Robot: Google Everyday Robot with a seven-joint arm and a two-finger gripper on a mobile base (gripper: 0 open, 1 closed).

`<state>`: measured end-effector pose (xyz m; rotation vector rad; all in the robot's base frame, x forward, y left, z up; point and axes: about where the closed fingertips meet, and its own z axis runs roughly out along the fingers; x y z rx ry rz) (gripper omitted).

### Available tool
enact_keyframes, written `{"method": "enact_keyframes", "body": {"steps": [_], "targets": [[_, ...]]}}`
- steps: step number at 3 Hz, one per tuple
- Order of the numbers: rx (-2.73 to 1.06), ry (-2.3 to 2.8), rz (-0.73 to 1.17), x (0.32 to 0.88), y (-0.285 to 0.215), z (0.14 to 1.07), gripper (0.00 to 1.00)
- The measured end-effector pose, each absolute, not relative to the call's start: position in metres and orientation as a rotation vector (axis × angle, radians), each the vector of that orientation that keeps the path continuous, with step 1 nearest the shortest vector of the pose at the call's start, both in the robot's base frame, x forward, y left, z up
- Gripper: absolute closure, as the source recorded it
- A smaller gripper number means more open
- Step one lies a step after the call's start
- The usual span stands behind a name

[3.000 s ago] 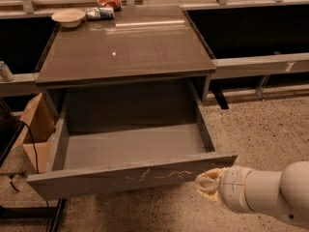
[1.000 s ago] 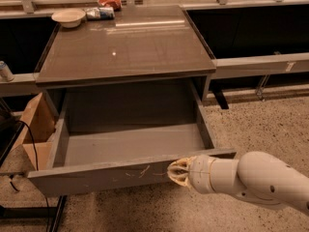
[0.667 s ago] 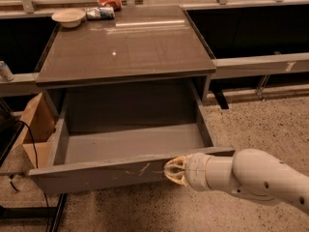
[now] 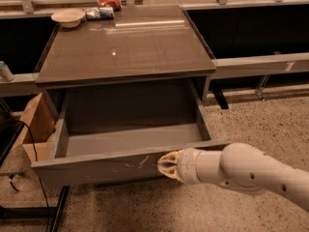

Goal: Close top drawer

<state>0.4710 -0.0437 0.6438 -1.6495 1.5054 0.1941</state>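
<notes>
The top drawer of the grey cabinet stands pulled far out. Its flat grey front faces me and has pale scratch marks near the middle. Inside I see only its bare grey floor. My gripper, cream-coloured at the end of the white arm, is against the outer face of the drawer front, just right of the scratches. The arm comes in from the lower right.
The cabinet top carries a white bowl and snack packets at its back edge. A cardboard box and a black cable are to the left of the drawer. A can stands on the left ledge.
My gripper has moved left along the drawer front to beside the scratches. The drawer front has slid a little way back toward the cabinet.
</notes>
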Motion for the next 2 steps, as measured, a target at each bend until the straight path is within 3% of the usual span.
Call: {"method": "enact_keyframes", "body": {"steps": [2], "targets": [[-1.642, 1.519, 0.128, 0.520, -0.042, 0.626, 1.00]]}}
